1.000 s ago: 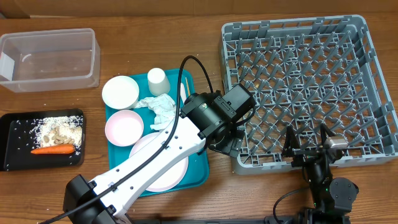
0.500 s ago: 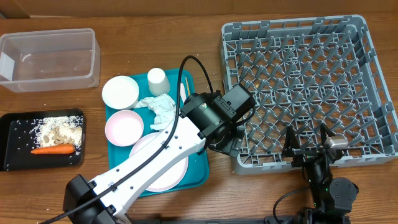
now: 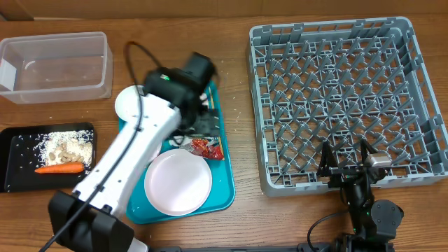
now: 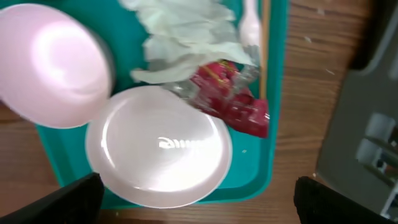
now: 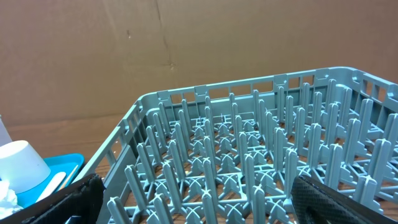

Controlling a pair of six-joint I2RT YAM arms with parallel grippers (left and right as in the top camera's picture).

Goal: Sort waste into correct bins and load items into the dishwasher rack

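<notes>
Waste sorting looked in hand: the left fingers (image 4: 62, 202), apart and empty, hovered over the red wrapper (image 4: 233, 102), which lay ahead between them, touching the tissue (image 4: 186, 31). The next move called for descending to straddle it. The right fingers (image 5: 56, 202) hung apart.

A flat teal plastic tray (image 3: 222, 178) is being borne by a brown wooden table (image 3: 241, 105), backed by brown cardboard sheeting (image 5: 124, 50).

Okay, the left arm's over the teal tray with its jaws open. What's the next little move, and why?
Probably lower the left gripper onto the red wrapper. Its jaws stand open and empty above the teal tray. The wrapper lies exposed at the edge of the plate, touching the tissue, so it looks like the easiest piece of waste to pinch first.
</notes>
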